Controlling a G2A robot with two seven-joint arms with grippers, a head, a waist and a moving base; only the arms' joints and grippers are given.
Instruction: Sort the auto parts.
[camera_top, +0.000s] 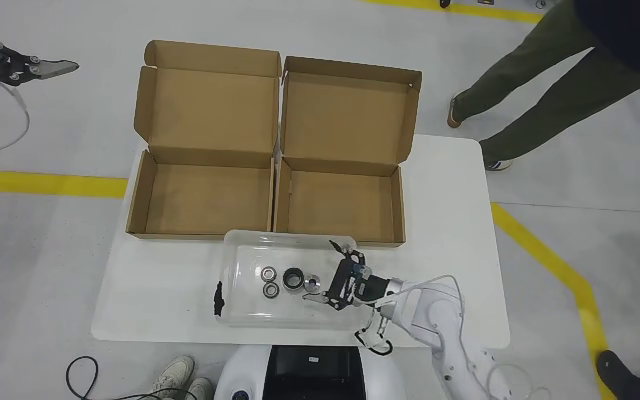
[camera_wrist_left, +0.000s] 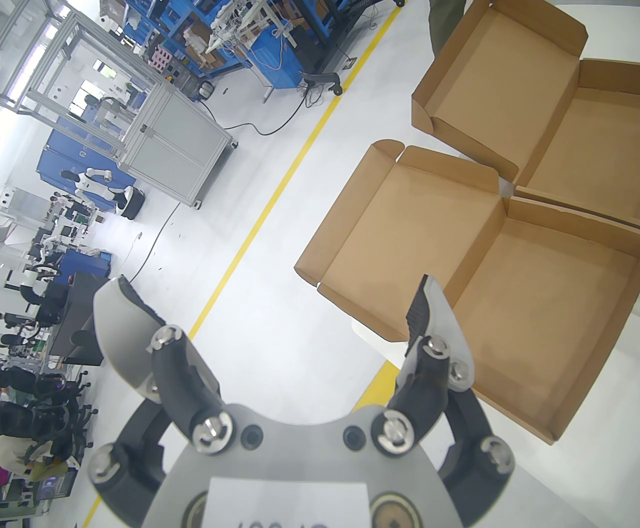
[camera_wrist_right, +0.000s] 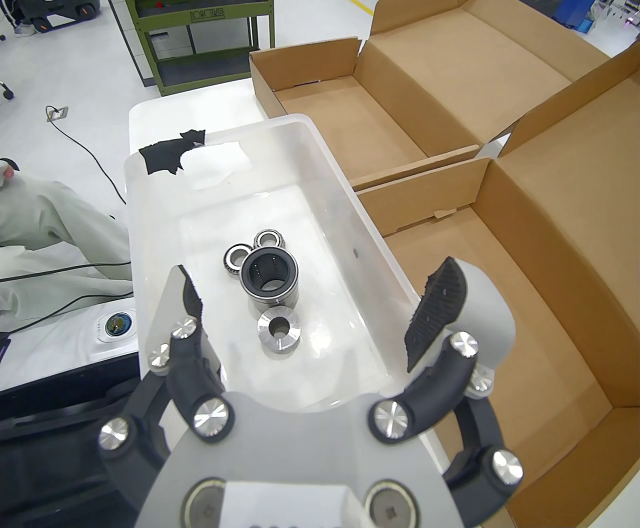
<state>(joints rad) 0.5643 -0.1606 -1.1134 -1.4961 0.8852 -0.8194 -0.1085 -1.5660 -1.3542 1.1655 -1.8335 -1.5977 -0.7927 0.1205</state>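
A clear plastic bin (camera_top: 240, 255) at the table's front holds a large black-and-steel cylindrical bearing (camera_wrist_right: 270, 277), two small ring bearings (camera_wrist_right: 235, 257) side by side, and a steel disc with a centre hole (camera_wrist_right: 279, 327). In the top view the cylinder (camera_top: 293, 278) lies between the small bearings (camera_top: 269, 279) and the disc (camera_top: 313, 286). My right gripper (camera_wrist_right: 314, 280) hangs open over the bin's right end (camera_top: 345, 280), just short of the disc, with nothing between its fingers. My left gripper (camera_wrist_left: 272, 290) is open and empty, far off the table's back-left corner (camera_top: 40, 68).
Two open cardboard boxes stand side by side behind the bin, the left one (camera_top: 205, 195) and the right one (camera_top: 340, 205), lids folded back. A scrap of black tape (camera_top: 217, 297) sticks to the bin's left end. Bare white table (camera_top: 450, 200) lies to the right.
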